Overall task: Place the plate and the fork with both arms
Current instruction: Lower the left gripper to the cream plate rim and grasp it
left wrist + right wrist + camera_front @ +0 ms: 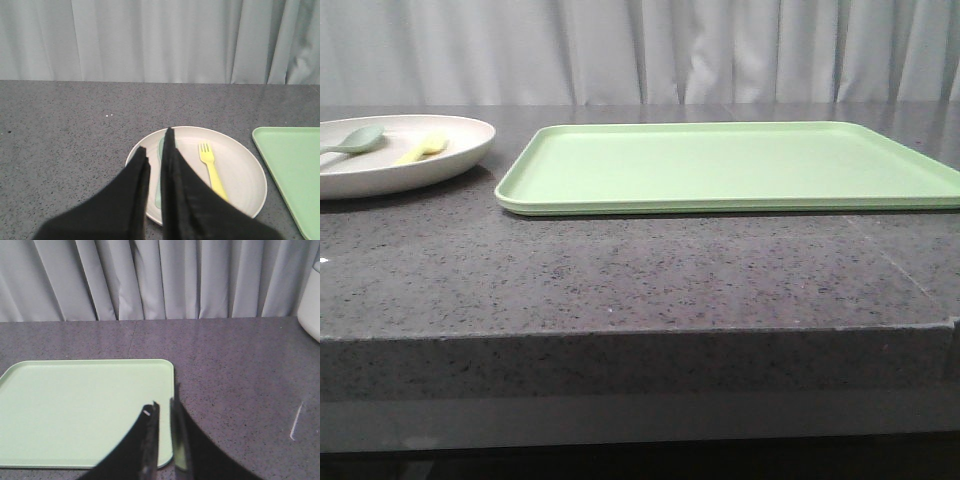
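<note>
fork [212,170] on plate [245,175] | tray [730,165] beside | no legible writing

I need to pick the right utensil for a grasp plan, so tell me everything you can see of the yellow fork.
The fork is a small, pale yellow utensil, plastic by its look, with short tines and a rounded handle. It lies flat inside the plate, tines toward the curtain, on the side nearer the green tray. A sage green spoon lies beside it, apart. Neither gripper touches it.
</note>
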### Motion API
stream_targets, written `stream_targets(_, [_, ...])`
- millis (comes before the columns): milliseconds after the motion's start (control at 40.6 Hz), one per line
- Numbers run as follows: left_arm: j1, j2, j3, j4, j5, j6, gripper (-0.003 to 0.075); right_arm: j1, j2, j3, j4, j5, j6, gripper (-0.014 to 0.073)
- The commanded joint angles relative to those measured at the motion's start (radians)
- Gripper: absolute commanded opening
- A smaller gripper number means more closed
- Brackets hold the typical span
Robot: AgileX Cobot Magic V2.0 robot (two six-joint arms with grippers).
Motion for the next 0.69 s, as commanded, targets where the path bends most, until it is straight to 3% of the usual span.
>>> stream_targets(0, [0.002,0.004,-0.039,0.002,-0.076,-0.002,0.0288,-0.002,0.01,-0.035,-0.011,-0.071,-0.012,0.0295])
stream_targets(123, [0.002,0.004,-0.039,0.002,-0.076,-0.002,0.0523,-0.002,0.01,-0.035,-0.011,-0.072,-0.012,0.0489])
stream_targets(246, [0.002,0.004,-0.035,0.002,-0.078,-0.002,0.0645,-0.002,0.01,-0.035,-0.011,-0.072,-0.012,0.0533])
stream_targets(664, [0.002,0.11,-0.072,0.002,-0.095,-0.002,0.064,-0.002,0.01,-0.035,-0.011,-0.073,-0.012,0.0531])
